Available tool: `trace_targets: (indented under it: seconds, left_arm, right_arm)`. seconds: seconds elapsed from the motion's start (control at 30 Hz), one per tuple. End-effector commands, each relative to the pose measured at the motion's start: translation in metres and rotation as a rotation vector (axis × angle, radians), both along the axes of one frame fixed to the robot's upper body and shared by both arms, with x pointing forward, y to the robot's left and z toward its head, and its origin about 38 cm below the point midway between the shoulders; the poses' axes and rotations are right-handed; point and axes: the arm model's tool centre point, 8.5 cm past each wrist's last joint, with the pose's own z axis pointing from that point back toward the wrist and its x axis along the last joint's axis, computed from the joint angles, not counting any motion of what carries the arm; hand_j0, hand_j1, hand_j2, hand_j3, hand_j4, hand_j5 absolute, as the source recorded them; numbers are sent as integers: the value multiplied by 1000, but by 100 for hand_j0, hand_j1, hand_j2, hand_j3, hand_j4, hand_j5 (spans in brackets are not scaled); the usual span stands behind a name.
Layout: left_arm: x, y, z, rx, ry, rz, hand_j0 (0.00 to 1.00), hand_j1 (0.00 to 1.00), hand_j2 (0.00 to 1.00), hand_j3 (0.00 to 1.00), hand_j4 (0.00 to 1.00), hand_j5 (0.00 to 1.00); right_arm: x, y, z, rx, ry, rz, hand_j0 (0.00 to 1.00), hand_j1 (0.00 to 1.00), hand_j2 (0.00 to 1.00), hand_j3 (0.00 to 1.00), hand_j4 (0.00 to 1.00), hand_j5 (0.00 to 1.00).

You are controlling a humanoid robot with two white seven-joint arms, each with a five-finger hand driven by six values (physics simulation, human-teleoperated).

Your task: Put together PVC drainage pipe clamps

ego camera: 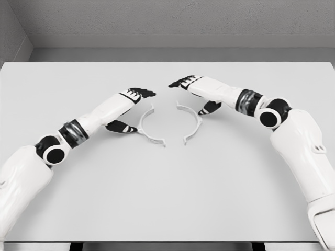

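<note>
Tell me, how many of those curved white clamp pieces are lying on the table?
2. The left clamp half lies by the left hand; the right clamp half lies by the right hand. They face each other, apart. None seems hidden.

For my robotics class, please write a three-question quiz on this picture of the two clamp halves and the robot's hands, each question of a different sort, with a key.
1. True or false: the left clamp half and the right clamp half are already joined into a closed ring.
2. Multiple choice: where do both halves lie? A) on the white table B) held in the air C) stacked on each other
3. Fill in: the open sides of the two curved halves face ____ each other.

Key:
1. False; a gap separates them.
2. A; the left hand and right hand are each beside the outer curve of one half, neither lifting it.
3. toward
</note>
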Motion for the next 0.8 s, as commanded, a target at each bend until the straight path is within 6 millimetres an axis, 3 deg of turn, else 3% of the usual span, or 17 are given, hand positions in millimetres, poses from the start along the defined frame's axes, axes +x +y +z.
trace_targets:
  seconds: [0.0, 0.13, 0.27, 0.33, 0.37, 0.4, 0.47, 0.53, 0.63, 0.7, 0.77]
  left_arm:
    - [0, -2, 0, -11, 2, -1, 100, 100, 100, 100, 100, 100]
    - [0, -2, 0, -13, 2, -1, 100, 100, 100, 100, 100, 100]
    - [0, 2, 1, -8, 1, 5, 100, 100, 100, 100, 100, 100]
    - [3, 5, 3, -6, -1, 13, 100, 100, 100, 100, 100, 100]
    - [4, 5, 3, -6, -2, 15, 100, 100, 100, 100, 100, 100]
    - [4, 6, 2, -5, 0, 17, 100, 100, 100, 100, 100, 100]
    - [7, 6, 1, -1, 6, 22, 100, 100, 100, 100, 100, 100]
    - [7, 5, -1, -2, 11, 23, 100, 100, 100, 100, 100, 100]
    - [8, 2, -2, -7, 14, 23, 100, 100, 100, 100, 100, 100]
    - [9, 3, -3, -6, 17, 26, 100, 100, 100, 100, 100, 100]
    - [9, -2, -3, -15, 17, 21, 100, 100, 100, 100, 100, 100]
  right_arm:
    - [0, 3, 0, 8, 2, 3, 100, 100, 100, 100, 100, 100]
    - [7, -3, 12, 19, -18, -15, 100, 100, 100, 100, 100, 100]
    - [11, -25, 22, 47, -37, -65, 100, 100, 100, 100, 100, 100]
    - [15, -59, 38, 56, -69, -129, 100, 100, 100, 100, 100, 100]
    - [13, -73, 57, 61, -123, -145, 100, 100, 100, 100, 100, 100]
    - [5, -80, 79, 54, -187, -130, 100, 100, 100, 100, 100, 100]
    - [-17, -103, 86, 67, -209, -122, 100, 100, 100, 100, 100, 100]
    - [-34, -120, 88, 59, -211, -115, 100, 100, 100, 100, 100, 100]
    - [-42, -139, 91, 58, -199, -128, 100, 100, 100, 100, 100, 100]
    - [-47, -148, 83, 59, -175, -142, 100, 100, 100, 100, 100, 100]
    - [-68, -167, 78, 95, -154, -162, 100, 100, 100, 100, 100, 100]
